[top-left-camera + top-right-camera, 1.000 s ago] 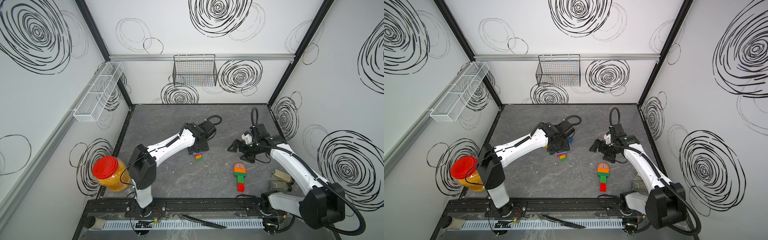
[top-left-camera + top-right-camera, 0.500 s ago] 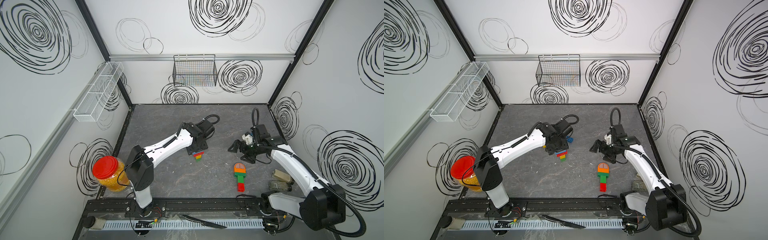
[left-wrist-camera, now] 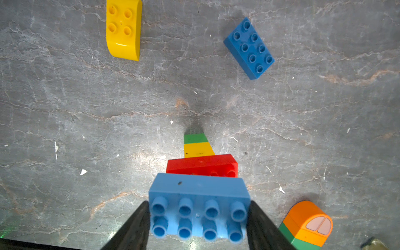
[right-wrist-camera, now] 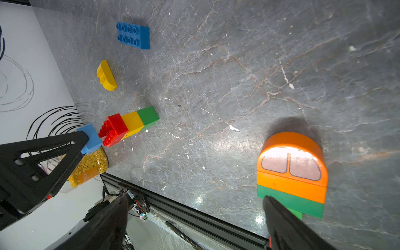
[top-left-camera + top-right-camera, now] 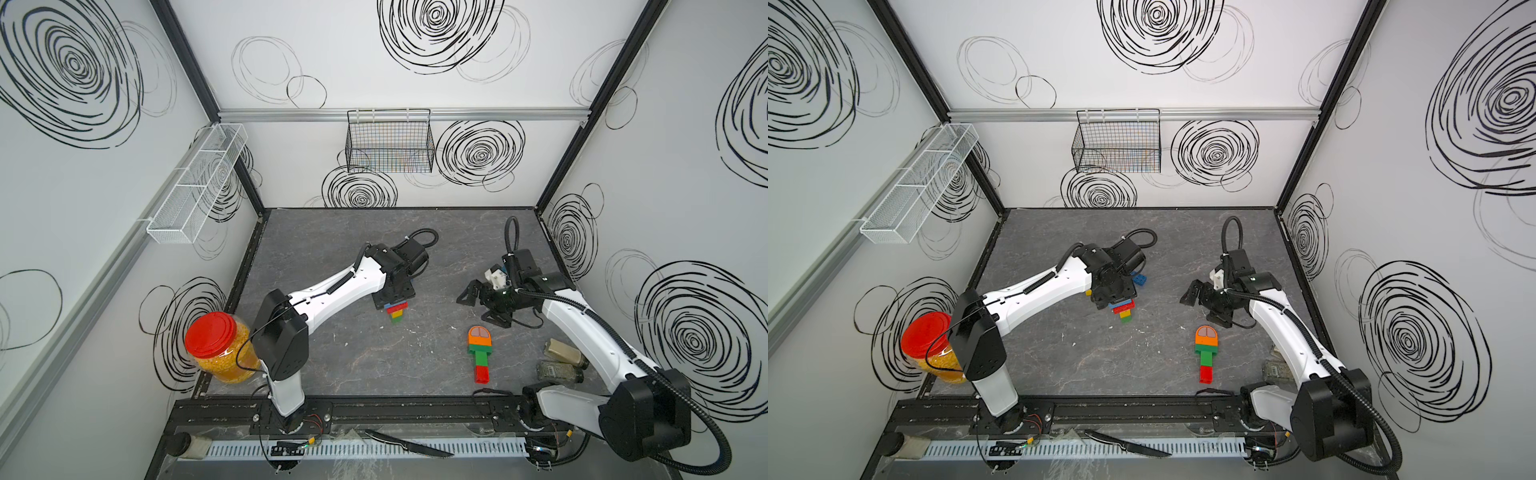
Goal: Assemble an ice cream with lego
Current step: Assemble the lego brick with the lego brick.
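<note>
One blue brick [image 3: 199,188] clamped in left gripper [image 3: 199,216] beside red-yellow-green stack [image 3: 201,163]; right gripper [image 4: 197,198] gapes empty by orange-domed stack [image 4: 290,184]

Bright, even light; wrist-view edges perhaps slightly warped.

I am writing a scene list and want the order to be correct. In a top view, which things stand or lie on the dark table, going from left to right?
Red-lidded jar → red, yellow and green lego stack → orange-topped lego ice cream → two small jars
</note>
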`<action>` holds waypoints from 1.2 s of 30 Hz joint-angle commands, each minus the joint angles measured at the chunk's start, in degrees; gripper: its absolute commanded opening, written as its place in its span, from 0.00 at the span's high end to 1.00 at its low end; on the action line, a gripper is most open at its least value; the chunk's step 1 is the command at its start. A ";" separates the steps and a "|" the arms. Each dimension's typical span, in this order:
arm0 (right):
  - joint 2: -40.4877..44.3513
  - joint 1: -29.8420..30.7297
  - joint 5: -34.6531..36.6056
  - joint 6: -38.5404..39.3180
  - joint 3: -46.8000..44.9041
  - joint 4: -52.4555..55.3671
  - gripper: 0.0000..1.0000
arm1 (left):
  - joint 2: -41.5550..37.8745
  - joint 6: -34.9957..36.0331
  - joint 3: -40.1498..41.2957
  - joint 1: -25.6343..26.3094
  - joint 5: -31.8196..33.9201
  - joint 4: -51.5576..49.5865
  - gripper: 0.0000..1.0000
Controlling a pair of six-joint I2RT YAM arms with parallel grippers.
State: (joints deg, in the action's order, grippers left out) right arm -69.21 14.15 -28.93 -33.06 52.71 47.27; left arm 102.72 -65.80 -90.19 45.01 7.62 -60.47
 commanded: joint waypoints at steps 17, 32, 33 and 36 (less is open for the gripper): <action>1.62 -1.58 -1.66 1.87 -1.82 -0.06 0.00 | 3.09 -0.43 -4.03 1.00 2.02 -3.41 0.44; 1.44 -2.29 -2.19 2.38 -2.35 -0.21 0.00 | 3.76 -0.99 -3.94 1.16 2.25 -3.52 0.44; 1.38 -2.36 -2.17 2.47 -2.37 -0.17 0.00 | 3.81 -1.01 -3.87 1.28 2.29 -3.52 0.44; 1.35 -2.42 -2.14 2.60 -2.51 -0.11 0.00 | 3.98 -1.00 -3.44 1.28 2.39 -3.44 0.44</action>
State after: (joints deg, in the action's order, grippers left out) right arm -68.60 12.16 -30.28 -31.57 50.87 47.22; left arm 105.89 -65.84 -92.71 46.09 8.60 -61.80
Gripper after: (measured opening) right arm 0.999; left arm 0.664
